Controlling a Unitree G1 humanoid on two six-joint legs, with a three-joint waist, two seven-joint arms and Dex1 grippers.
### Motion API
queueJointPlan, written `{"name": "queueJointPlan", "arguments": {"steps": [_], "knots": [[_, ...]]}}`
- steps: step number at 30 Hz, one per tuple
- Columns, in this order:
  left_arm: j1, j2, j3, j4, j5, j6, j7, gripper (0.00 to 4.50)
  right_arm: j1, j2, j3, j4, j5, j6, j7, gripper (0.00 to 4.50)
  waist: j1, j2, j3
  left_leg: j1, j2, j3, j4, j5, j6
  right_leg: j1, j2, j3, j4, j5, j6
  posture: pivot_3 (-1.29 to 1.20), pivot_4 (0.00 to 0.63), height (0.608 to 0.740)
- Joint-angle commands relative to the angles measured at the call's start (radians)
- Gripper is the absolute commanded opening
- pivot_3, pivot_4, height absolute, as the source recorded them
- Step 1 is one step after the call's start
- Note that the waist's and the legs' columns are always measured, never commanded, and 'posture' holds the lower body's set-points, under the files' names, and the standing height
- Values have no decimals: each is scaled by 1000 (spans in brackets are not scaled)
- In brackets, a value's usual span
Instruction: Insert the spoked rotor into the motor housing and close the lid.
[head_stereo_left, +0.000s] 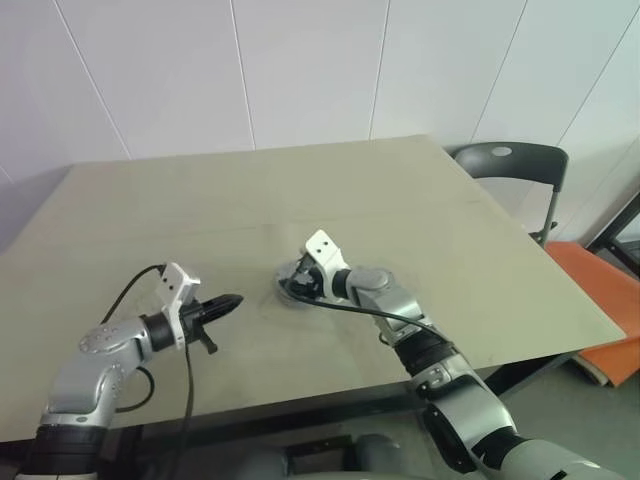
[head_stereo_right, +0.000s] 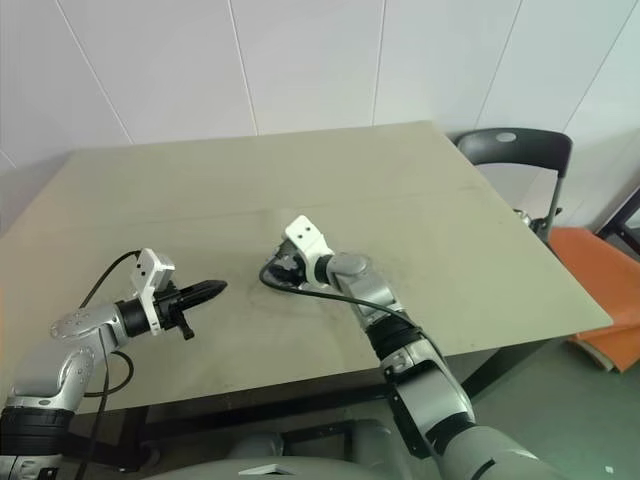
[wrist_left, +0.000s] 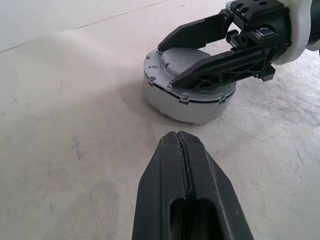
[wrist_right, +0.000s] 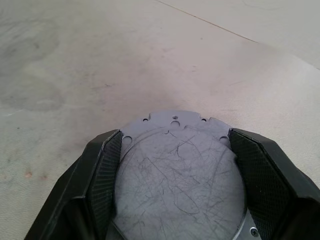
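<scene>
The motor housing (wrist_left: 192, 109) is a grey round puck standing near the middle of the table (head_stereo_left: 200, 210). On top of it lies the lid (wrist_right: 177, 170), a grey scratched disc with small holes and a notched edge. My right gripper (wrist_right: 175, 134) reaches over the housing, one black finger on each side of the lid and both pressed against its rim. In the head view this gripper (head_stereo_left: 294, 284) covers most of the housing. My left gripper (head_stereo_left: 232, 300) is shut and empty, a short way to the left, pointing at the housing. The spoked rotor is hidden.
A black chair (head_stereo_left: 510, 160) stands past the table's right edge, with an orange object (head_stereo_left: 600, 290) on the floor below it. A black cable (head_stereo_left: 185, 400) hangs from the left wrist over the front edge. Bare tabletop lies all around the housing.
</scene>
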Motion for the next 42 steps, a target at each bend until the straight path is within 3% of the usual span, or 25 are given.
{"name": "queueJointPlan", "arguments": {"steps": [1, 10, 26, 42], "knots": [[-18, 2, 10, -10, 0, -15, -1, 0, 47, -35, 31, 62, -8, 76, 59, 3069, 0, 0, 0, 0, 0, 0, 0, 0, 0, 0, 0, 0, 0, 0, 0, 0, 0, 740], [-23, -2, 2, -5, 11, -19, 1, 0, 54, -32, 27, 73, -1, 135, 72, 3069, 0, -2, -13, 2, 0, 0, -12, 0, 0, -1, 0, 0, -6, 0, 1, 0, 0, 740], [-15, -2, 8, -9, 18, -22, -2, 0, 15, -9, -16, 146, -12, 53, -8, 3069, -3, -1, -16, 6, 1, -1, -12, 0, 0, 3, 0, 0, -6, -1, 0, 0, 0, 740], [-16, -9, -1, -5, 32, -23, -6, 0, 11, 15, -111, 104, 113, 63, 62, 3069, -4, 1, -15, 2, 1, -1, -14, 0, 0, -2, 0, 0, -7, -1, 1, 0, 0, 740]]}}
